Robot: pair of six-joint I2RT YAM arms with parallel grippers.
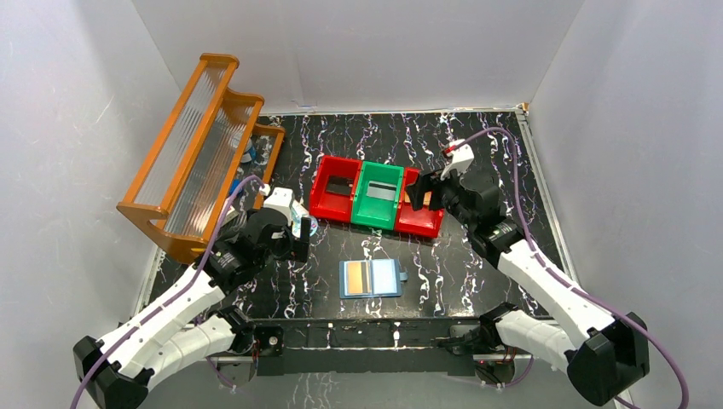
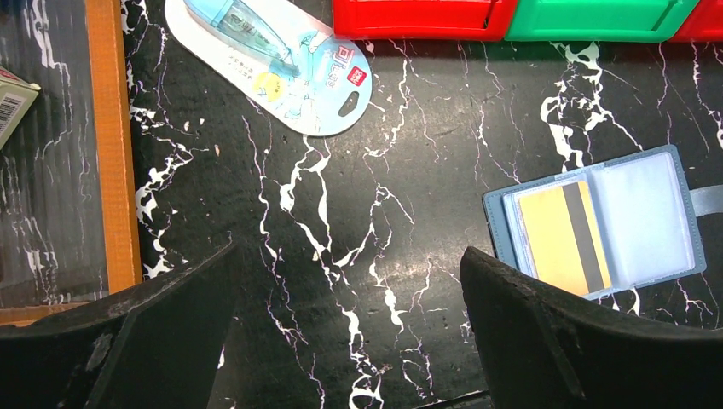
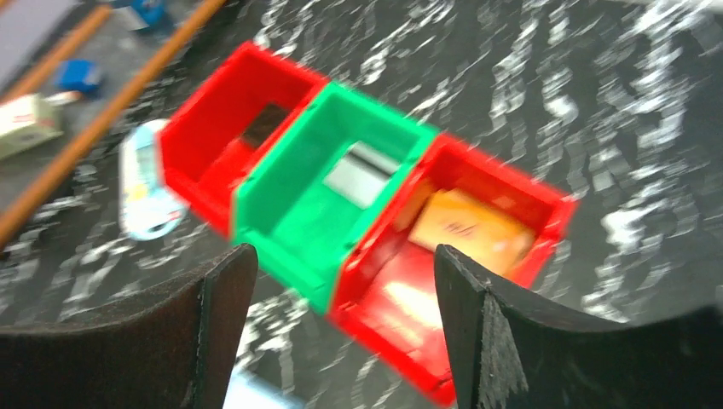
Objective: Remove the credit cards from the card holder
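The blue card holder lies open near the table's front, and a tan-orange credit card with a black stripe sits in its left pocket. A black card lies in the left red bin, a grey card in the green bin, and a tan-orange card in the right red bin. My right gripper hangs open over the bins, holding nothing. To the left of the holder, my left gripper is open above bare table.
A white-and-blue oval case lies left of the bins. An orange wooden rack with small items behind it fills the back left. White walls close in the black marbled table on three sides.
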